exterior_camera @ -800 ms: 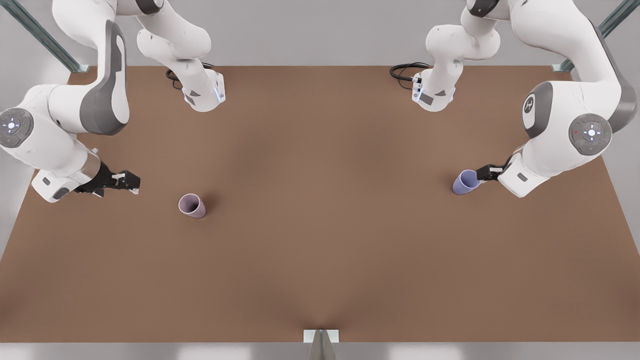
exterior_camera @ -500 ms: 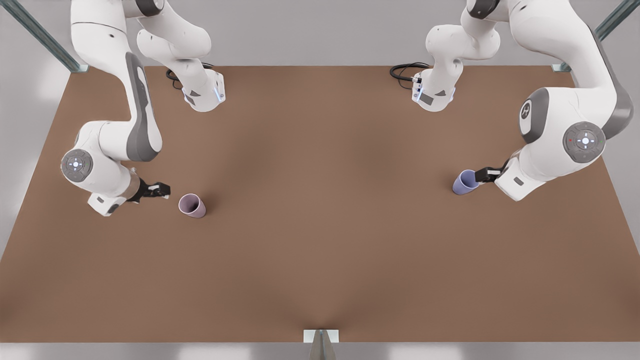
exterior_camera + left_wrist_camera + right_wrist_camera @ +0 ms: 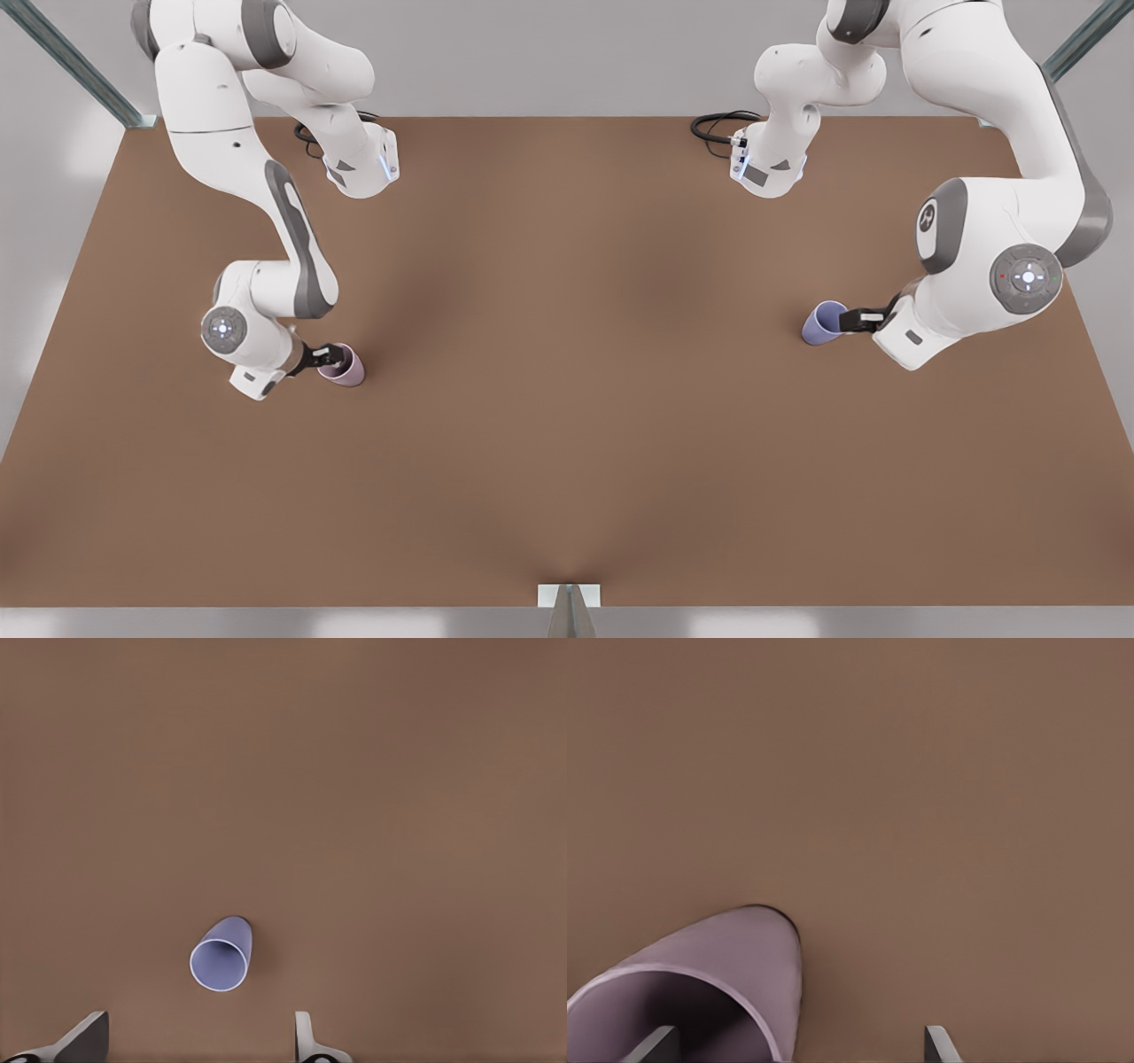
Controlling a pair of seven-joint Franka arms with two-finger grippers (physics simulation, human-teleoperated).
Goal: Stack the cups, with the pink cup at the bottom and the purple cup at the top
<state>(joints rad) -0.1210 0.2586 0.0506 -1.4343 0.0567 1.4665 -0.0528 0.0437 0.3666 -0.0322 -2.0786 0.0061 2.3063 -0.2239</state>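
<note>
Since a moment ago, the arm on the front view's left has swung in and dropped; its right gripper (image 3: pixel 330 358), earlier well apart from the small dusty-pink tapered tumbler (image 3: pixel 347 367), is now at that cup's rim. Arm on the front view's right has barely shifted.

Pink cup stands upright on the brown table (image 3: pixel 567 425), mouth up, toward the front view's left. In the right wrist view one finger (image 3: pixel 654 1045) sits inside the cup's (image 3: pixel 709 992) mouth, the other (image 3: pixel 941 1043) outside and clear of the wall: jaws spread, nothing gripped yet, wall between them.

Small periwinkle tapered tumbler (image 3: pixel 824 322) stands far over on the front view's right, well apart from the pink one. Left gripper (image 3: pixel 855 319) is just beside its rim in the front view. Left wrist view shows the purple cup (image 3: pixel 221 955) ahead of the spread fingers (image 3: pixel 306 1035), not between them; jaws open.

Judgement: the right gripper is the better placed; closing would pinch the pink wall. The left gripper needs to advance toward the purple cup before it can close.
</note>
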